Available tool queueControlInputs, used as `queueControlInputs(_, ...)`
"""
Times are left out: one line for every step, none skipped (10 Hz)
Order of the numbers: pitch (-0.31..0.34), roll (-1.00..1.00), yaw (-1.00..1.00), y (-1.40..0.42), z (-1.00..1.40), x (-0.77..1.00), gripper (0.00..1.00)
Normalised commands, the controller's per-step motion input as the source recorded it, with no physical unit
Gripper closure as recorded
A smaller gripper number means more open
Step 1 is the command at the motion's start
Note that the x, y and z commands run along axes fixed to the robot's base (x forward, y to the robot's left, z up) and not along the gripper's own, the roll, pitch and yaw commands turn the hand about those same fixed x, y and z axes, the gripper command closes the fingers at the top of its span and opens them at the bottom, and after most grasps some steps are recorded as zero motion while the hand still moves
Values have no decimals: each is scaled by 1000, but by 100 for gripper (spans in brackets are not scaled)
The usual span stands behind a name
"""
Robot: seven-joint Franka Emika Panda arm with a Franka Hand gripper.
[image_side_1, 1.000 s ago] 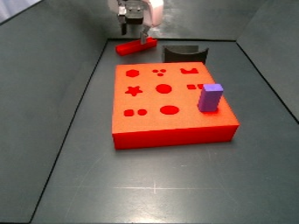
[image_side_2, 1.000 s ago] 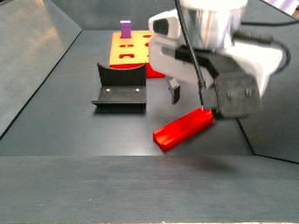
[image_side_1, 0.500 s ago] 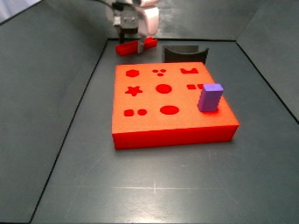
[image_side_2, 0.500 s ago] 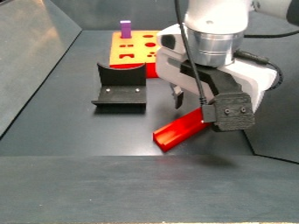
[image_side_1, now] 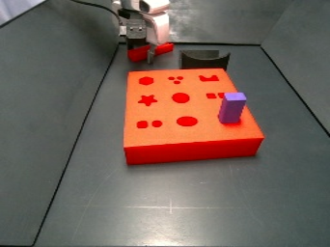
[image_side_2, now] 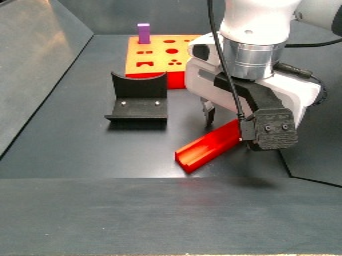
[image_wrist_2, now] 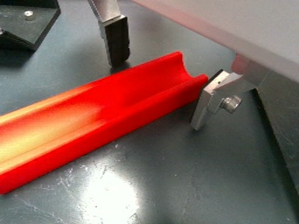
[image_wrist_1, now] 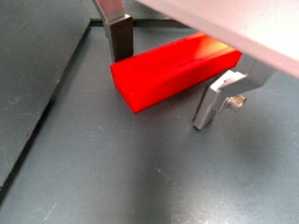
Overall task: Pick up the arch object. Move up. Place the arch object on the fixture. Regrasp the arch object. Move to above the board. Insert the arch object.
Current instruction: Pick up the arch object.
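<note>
The arch object [image_wrist_2: 105, 109] is a long bright-red bar with a hollow groove along its top. It lies flat on the dark floor, and also shows in a wrist view [image_wrist_1: 170, 70] and in both side views [image_side_1: 160, 48] [image_side_2: 211, 147]. My gripper [image_wrist_2: 163, 74] is open and low over one end of the bar, one finger on each side. One pad [image_wrist_2: 114, 42] stands clear of the bar. The other finger [image_wrist_2: 212, 99] is close against its edge. The fixture [image_side_2: 136, 98] sits to one side, and the board [image_side_1: 194, 130] lies beyond it.
A short purple block [image_side_1: 233, 106] stands upright on the board near its edge, and shows at the far end in a side view [image_side_2: 142, 33]. Sloping grey walls [image_side_1: 65, 58] bound the floor on both sides.
The gripper has come down and shifted along the arch object, so its fingers now straddle the bar near the floor. The bar itself has not moved.
</note>
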Motion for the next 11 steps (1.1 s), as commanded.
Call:
queueControlInputs(0,-23,0,0,-23,11,0)
queueControlInputs(0,0,0,0,0,0,100)
queueControlInputs(0,0,0,0,0,0,100)
queueControlInputs(0,0,0,0,0,0,100)
queueControlInputs(0,0,0,0,0,0,100)
queueControlInputs(0,0,0,0,0,0,100)
queueControlInputs(0,0,0,0,0,0,100)
queueControlInputs(0,0,0,0,0,0,100)
queueControlInputs(0,0,0,0,0,0,100)
queueControlInputs(0,0,0,0,0,0,100)
queueControlInputs(0,0,0,0,0,0,100)
